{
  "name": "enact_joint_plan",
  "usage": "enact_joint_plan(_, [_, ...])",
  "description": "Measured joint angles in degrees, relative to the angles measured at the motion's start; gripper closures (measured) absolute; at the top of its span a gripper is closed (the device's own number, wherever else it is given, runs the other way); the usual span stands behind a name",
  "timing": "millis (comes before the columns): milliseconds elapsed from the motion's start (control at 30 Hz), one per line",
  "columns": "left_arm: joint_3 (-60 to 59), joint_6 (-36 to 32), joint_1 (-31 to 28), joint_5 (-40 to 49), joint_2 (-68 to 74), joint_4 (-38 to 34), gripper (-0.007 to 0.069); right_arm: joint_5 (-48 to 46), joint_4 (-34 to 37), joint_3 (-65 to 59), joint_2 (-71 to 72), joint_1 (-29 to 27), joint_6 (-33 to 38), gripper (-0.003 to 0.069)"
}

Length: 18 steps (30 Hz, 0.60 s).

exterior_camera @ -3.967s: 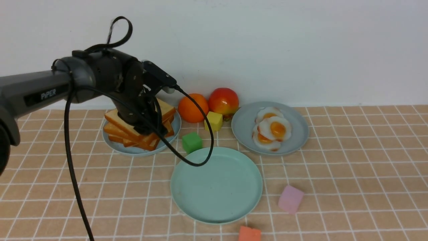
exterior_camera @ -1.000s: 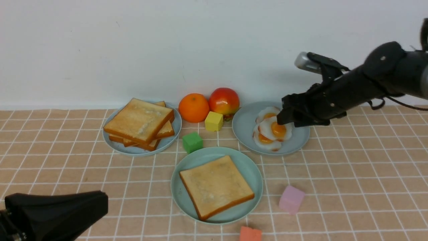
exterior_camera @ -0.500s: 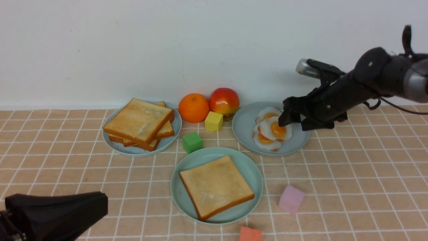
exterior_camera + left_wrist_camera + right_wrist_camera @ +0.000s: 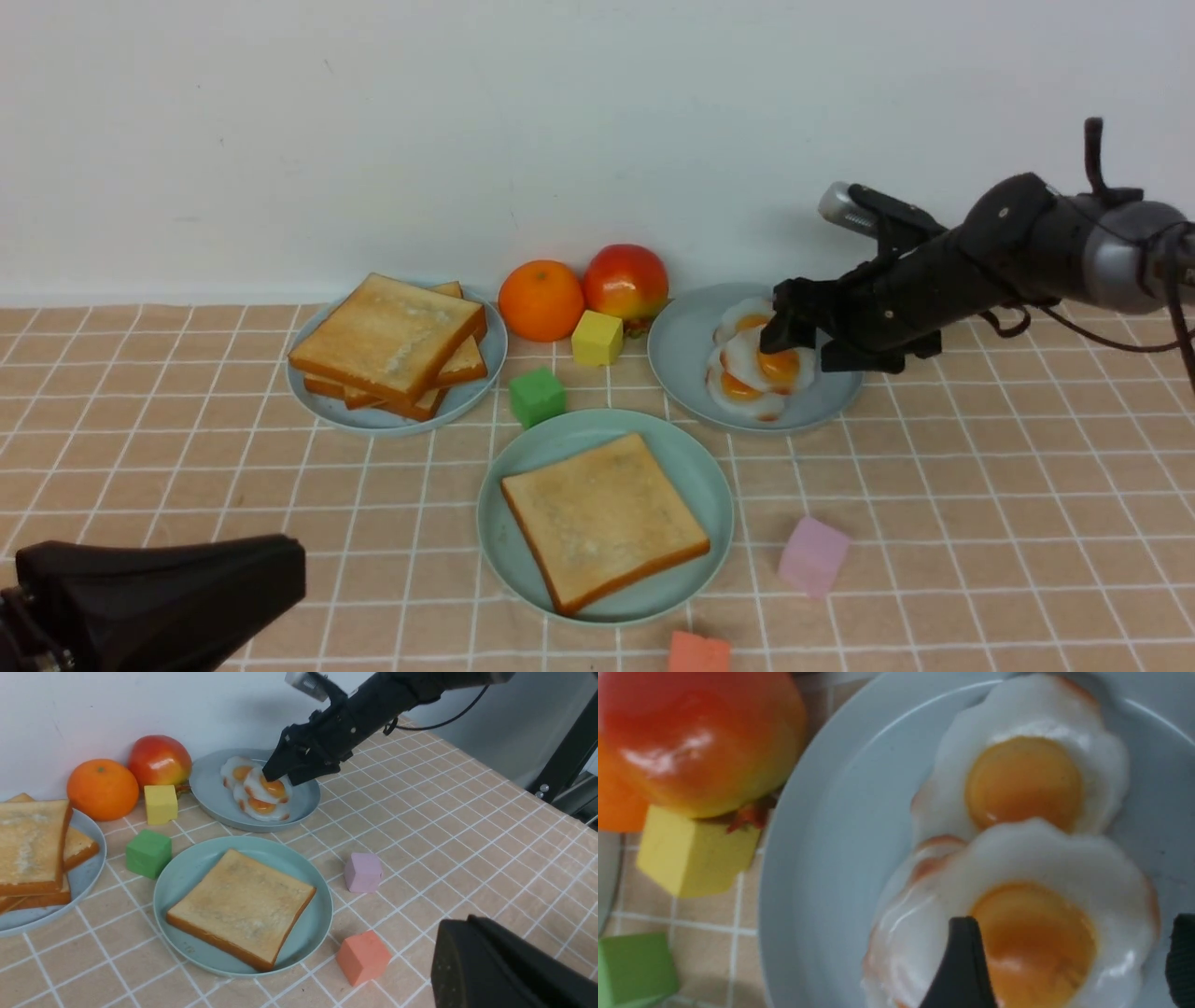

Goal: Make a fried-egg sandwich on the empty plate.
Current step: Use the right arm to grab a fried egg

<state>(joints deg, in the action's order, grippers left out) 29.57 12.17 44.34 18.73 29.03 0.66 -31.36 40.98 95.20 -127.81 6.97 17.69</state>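
Note:
The pale mint-green plate [image 4: 551, 448] sits at the front centre with one golden toast slice [image 4: 605, 521] lying flat on it and nothing on top. Three white fried eggs with orange yolks are piled on the grey-blue plate [image 4: 681, 359] at the back right. My right gripper [image 4: 798, 347] is open and low over the top egg [image 4: 780, 367]. In the right wrist view its fingers [image 4: 962, 961] stand either side of that egg's yolk [image 4: 1031, 933]. My left gripper [image 4: 289, 565] is shut and empty at the front left, also seen in the left wrist view [image 4: 451, 938].
A stack of toast slices [image 4: 387, 336] fills the grey-blue plate [image 4: 373, 420] at the back left. An orange [image 4: 541, 300], an apple [image 4: 625, 280] and a yellow cube [image 4: 597, 337] stand near the wall. A green cube [image 4: 536, 396], a pink cube [image 4: 812, 556] and an orange-red cube [image 4: 696, 651] lie around the mint plate.
Since four seconds ago a toast slice has come onto the mint plate and my left arm has drawn back to the front left. My right gripper has come down and leftward over the top egg.

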Motion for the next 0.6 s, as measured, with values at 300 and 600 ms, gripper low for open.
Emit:
enact_joint_plan(300, [0.0,0.2,0.0,-0.2,0.0,-1.0,0.0638,1.6,1.6,0.1,-0.9,0.0,0.1,0.0112])
enact_joint_plan(600, [0.0,0.2,0.0,-0.2,0.0,-1.0,0.0638,5.2,2.0,0.2,-1.5,0.0,0.2,0.0112])
